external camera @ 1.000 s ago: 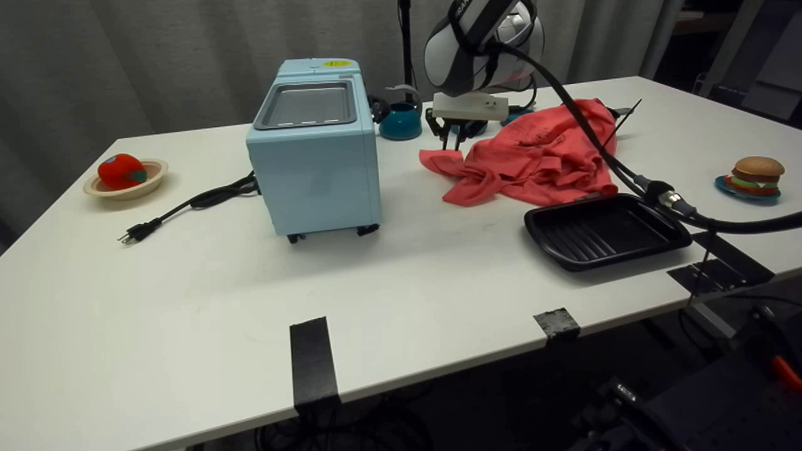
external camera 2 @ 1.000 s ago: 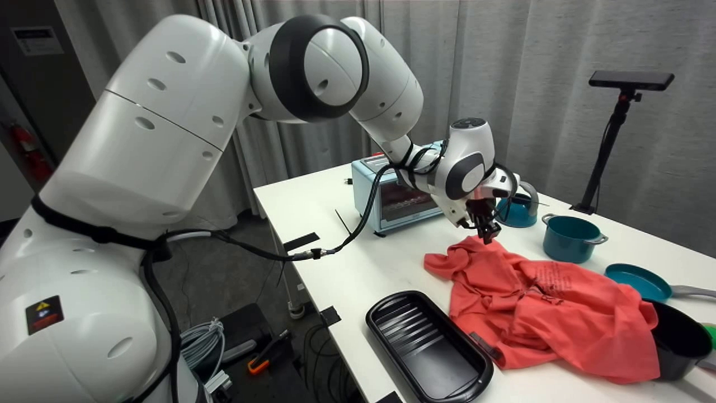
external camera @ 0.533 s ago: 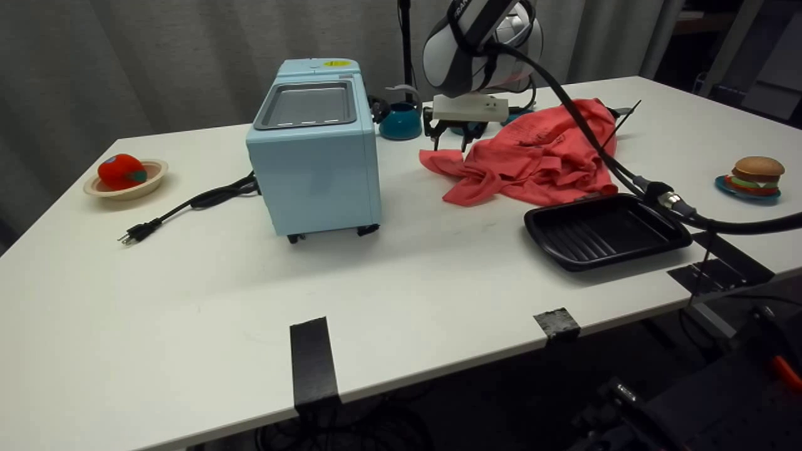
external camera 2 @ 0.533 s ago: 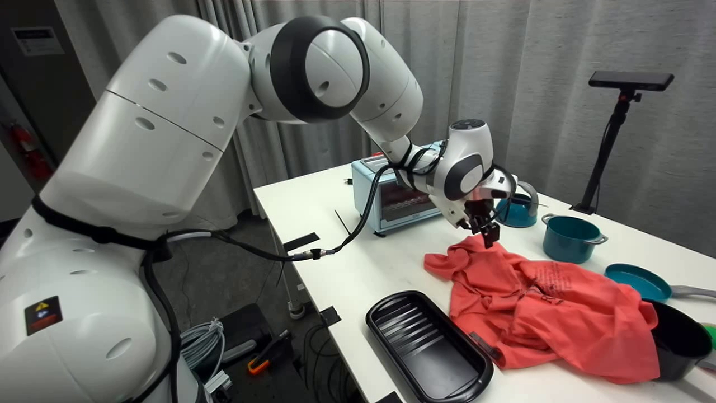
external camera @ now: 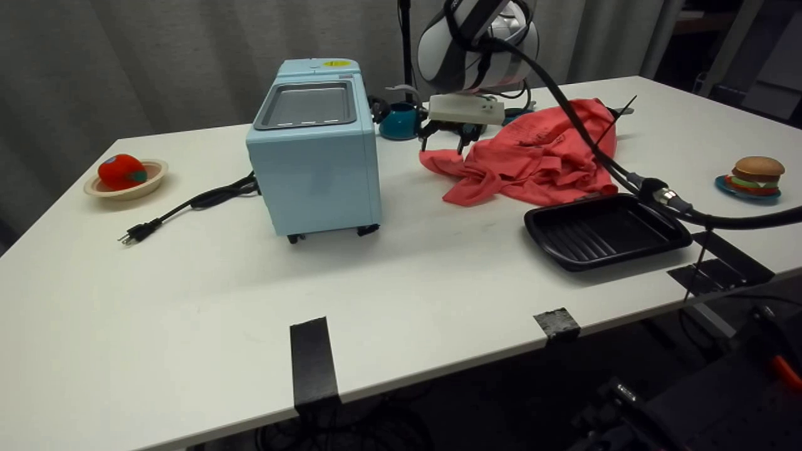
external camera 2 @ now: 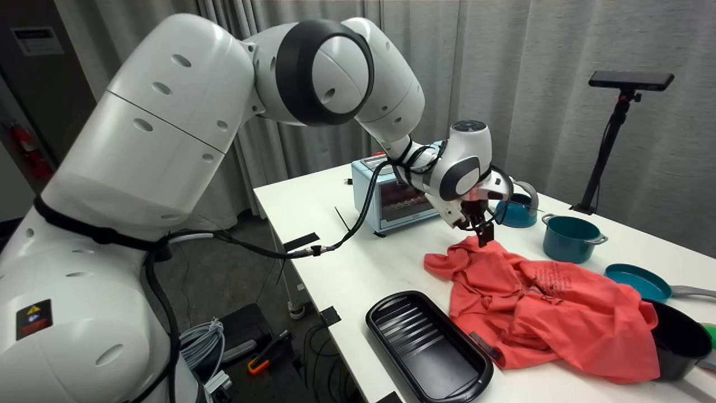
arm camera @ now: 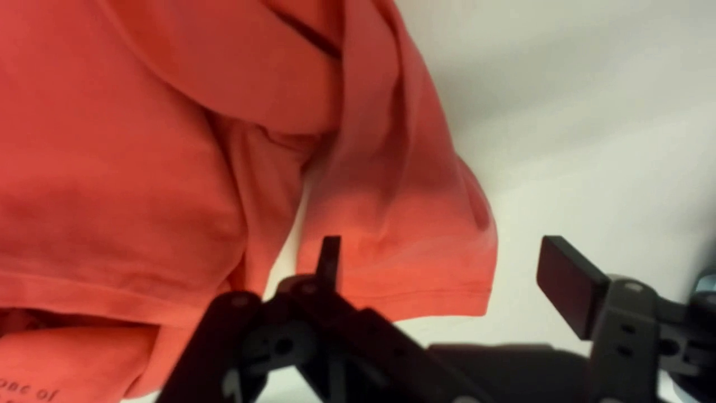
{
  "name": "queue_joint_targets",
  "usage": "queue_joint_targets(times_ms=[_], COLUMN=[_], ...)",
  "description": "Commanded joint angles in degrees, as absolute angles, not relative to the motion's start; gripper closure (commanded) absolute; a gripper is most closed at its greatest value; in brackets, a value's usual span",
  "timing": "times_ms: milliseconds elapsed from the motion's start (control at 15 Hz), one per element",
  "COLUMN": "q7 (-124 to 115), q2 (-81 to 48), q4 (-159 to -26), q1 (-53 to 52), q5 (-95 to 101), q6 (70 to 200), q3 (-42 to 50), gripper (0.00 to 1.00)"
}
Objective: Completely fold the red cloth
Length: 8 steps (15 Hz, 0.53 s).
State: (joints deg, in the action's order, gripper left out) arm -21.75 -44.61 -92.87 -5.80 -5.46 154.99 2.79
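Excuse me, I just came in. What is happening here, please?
A robot arm is working on the red cloth, apparently to fold it. The cloth lies rumpled on the white table, beside a black tray. The gripper is open over one end of the cloth and holds nothing; I cannot tell whether they touch. The folding is not finished.

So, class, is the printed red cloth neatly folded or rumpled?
Rumpled: both exterior views show the printed red cloth bunched and wrinkled.
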Motion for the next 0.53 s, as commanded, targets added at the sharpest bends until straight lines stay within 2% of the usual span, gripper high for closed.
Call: queue_joint_targets(times_ms=[0,133,267,333,467], q7=[-20.01,-20.0,-19.97,-20.18,-20.51], q2=[-44.27,-44.22,-44.17,-44.05,-43.94], q4=[-92.6,-92.6,-92.58,-92.6,-92.54], q1=[-4.72,-4.53,-4.42,-4.53,-4.67], q5=[-6.99,-7.53,-7.98,-8.0,-8.04], q6=[153.21,152.7,151.87,151.08,149.57], q3=[1.85,1.56,1.39,1.54,1.76], gripper=[0.29,0.26,0.12,0.0,0.0])
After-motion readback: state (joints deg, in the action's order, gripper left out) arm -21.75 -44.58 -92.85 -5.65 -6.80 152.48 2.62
